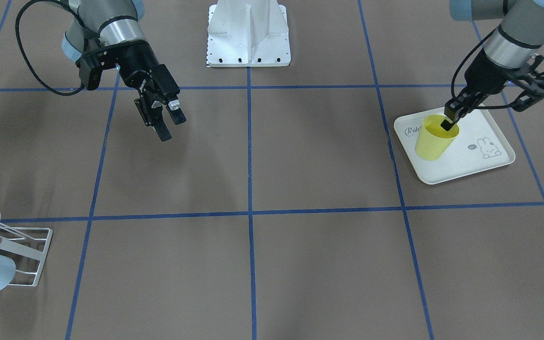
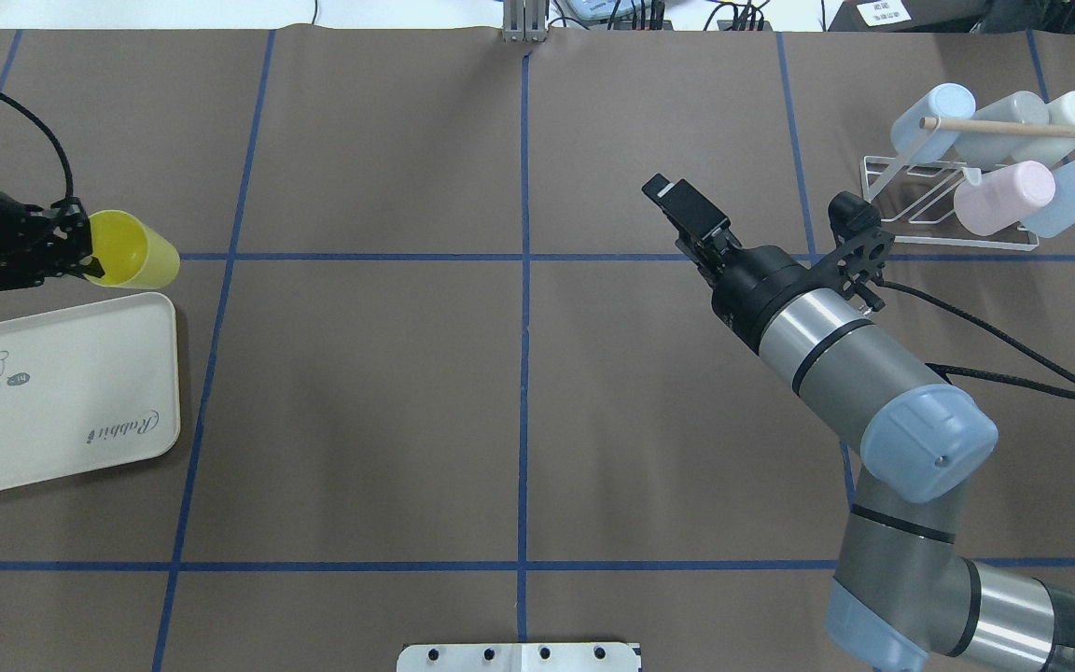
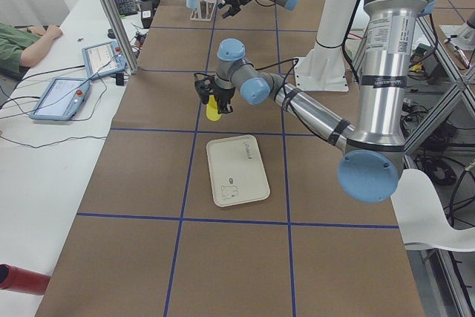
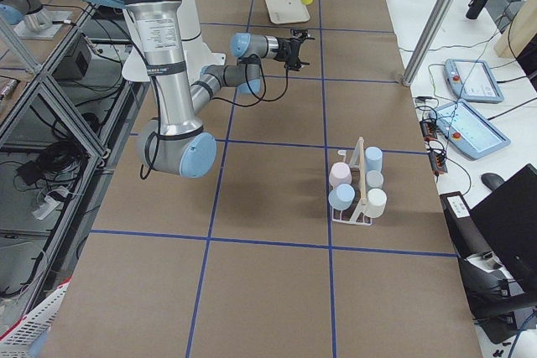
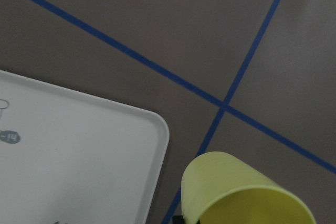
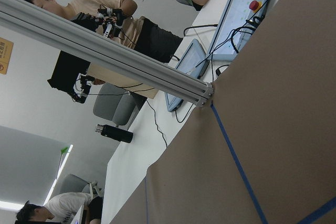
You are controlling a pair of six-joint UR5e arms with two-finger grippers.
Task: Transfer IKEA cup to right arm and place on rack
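The left gripper (image 1: 449,120) pinches the yellow cup (image 1: 435,139) by its rim, holding it tilted aloft beside the tray (image 1: 470,165). The handover probably comes next: the right gripper (image 1: 172,125), fingers spread, must meet the cup mid-table.

The middle span of the surface (image 2: 360,420) between the left claw (image 2: 90,267) and the right claw (image 2: 677,201) carries only blue tape lines (image 2: 524,373). This is the widest passage.

The tray (image 2: 62,411) lies flat and low at the left end. The yellow cup (image 2: 132,261), clamped at its rim by the left claw, hangs above the surface just past the tray's corner.

The right claw, jaws parted, hangs in the air near the rack (image 2: 883,187). There are two obstacles at the rack:
- five pastel cups (image 2: 1004,196) on its prongs
- the wooden dowel (image 2: 1023,129) across the top

Bare wire shows at the rack corner nearest the right claw. The base plate (image 2: 519,656) occupies the robot's edge.
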